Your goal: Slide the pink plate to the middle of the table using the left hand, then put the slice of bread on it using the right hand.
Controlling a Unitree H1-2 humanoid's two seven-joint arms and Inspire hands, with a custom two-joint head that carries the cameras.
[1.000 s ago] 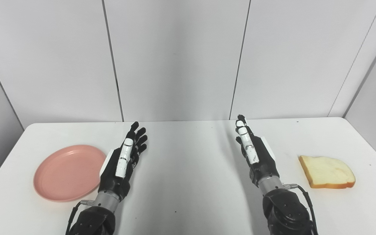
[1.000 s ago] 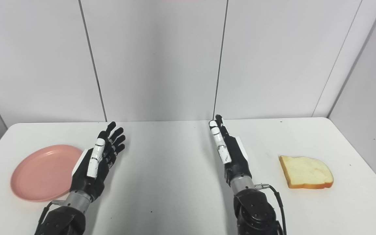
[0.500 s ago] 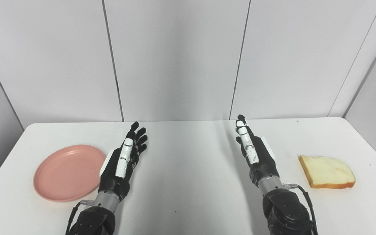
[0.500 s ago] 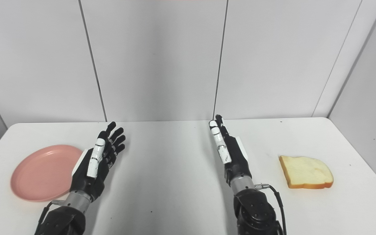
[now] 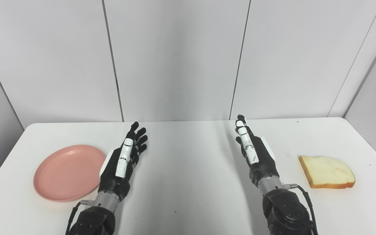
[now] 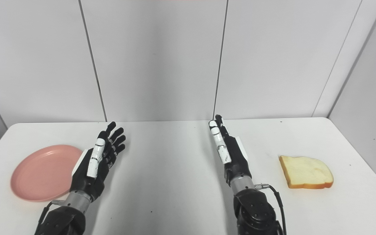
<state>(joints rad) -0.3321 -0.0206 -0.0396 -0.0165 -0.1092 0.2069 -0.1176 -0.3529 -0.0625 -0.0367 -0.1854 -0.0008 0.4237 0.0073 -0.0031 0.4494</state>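
A round pink plate [image 5: 68, 172] lies on the left side of the white table [image 5: 188, 169]. Just to its right my left hand [image 5: 122, 161] is held above the table, open, fingers stretched forward and holding nothing. A slice of bread [image 5: 326, 171] with a brown crust lies flat on the right side of the table. My right hand [image 5: 255, 153] hovers left of the bread, well apart from it, open with straight fingers and empty. In the right eye view the plate [image 6: 42, 172] and the bread [image 6: 306, 171] sit in the same places.
White wall panels [image 5: 175, 58] rise behind the table's far edge. A bare stretch of tabletop lies between my two hands. A black cable [image 5: 305, 195] runs along my right wrist.
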